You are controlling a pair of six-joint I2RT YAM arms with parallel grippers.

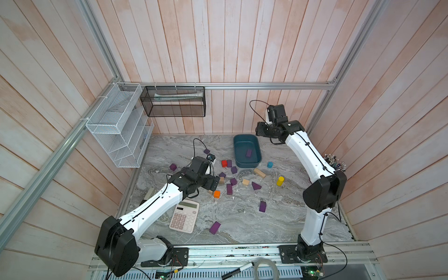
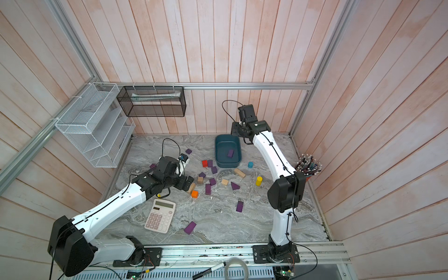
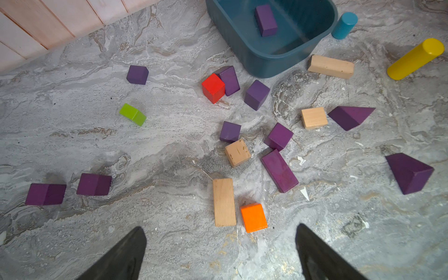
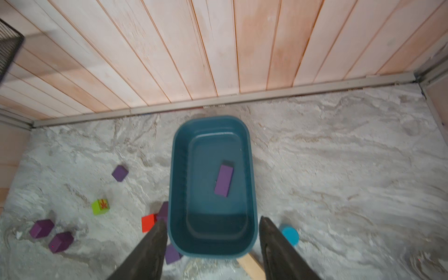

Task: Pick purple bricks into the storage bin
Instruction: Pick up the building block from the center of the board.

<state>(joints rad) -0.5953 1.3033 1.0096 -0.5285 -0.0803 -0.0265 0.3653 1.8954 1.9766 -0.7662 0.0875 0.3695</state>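
The storage bin [image 1: 249, 164] [image 4: 175, 184], a dark teal tub, stands at the back of the marble table with one purple brick [image 1: 249, 153] [image 4: 224, 180] lying inside. My right gripper [image 1: 259, 132] [image 4: 213, 221] hangs high over the bin, open and holding nothing. Several purple bricks lie loose on the table, among them a bar [image 1: 229, 189] [image 3: 280, 171], a wedge [image 1: 256, 186] [image 3: 350, 116] and a cube [image 3: 230, 131]. My left gripper [image 1: 215, 183] [image 3: 220, 230] hovers open just left of this cluster, above bare table near an orange cube [image 3: 253, 217].
Tan blocks [image 3: 224, 202], a red cube [image 3: 213, 87], a green block [image 3: 132, 114], a yellow cylinder [image 1: 280, 180] and a blue cylinder [image 1: 270, 164] lie among the purple ones. A calculator [image 1: 184, 215] lies front left. A cup of pens [image 1: 334, 162] stands at the right edge.
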